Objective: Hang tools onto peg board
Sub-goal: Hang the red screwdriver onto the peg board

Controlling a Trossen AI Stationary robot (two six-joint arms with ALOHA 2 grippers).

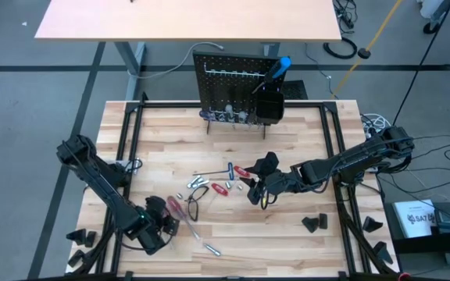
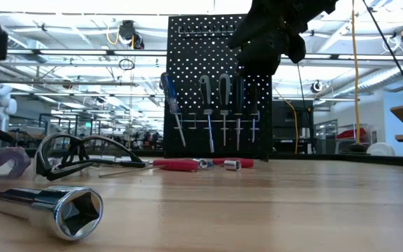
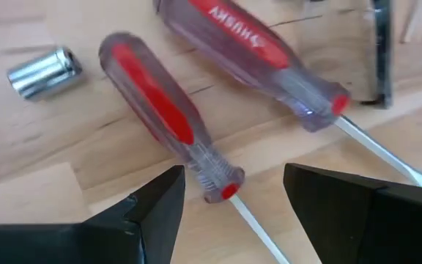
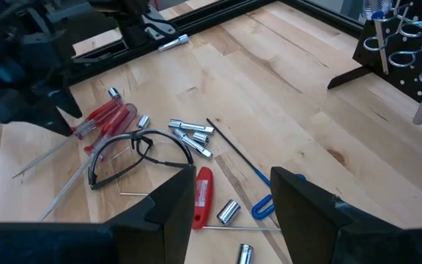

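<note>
Tools: 2 red-handled screwdrivers (image 3: 160, 110) are laid side by side on the wooden table (image 1: 287, 242) near its front left, with a silver socket (image 3: 44, 71) just beside them. A pair of safety glasses (image 4: 134, 154) is placed next to the handles. Further loose items are scattered mid-table: a red-handled tool (image 4: 202, 196), a blue-ended hex key (image 4: 258, 202) and several small silver sockets (image 4: 189, 133). A large silver socket (image 2: 51, 208) is laid on its side at the front edge in the low view.

Peg board (image 1: 229, 78): stood upright at the table's far edge, with 5 screwdrivers (image 2: 212, 112) hung in a row and a blue-handled one (image 1: 278, 69) seated in the black bin (image 1: 269, 105).

Left gripper (image 3: 229, 202): held low over the nearer screwdriver, fingers spread to either side of its collar, nothing gripped.

Right gripper (image 4: 229, 205): held above the mid-table items, fingers parted and empty.
</note>
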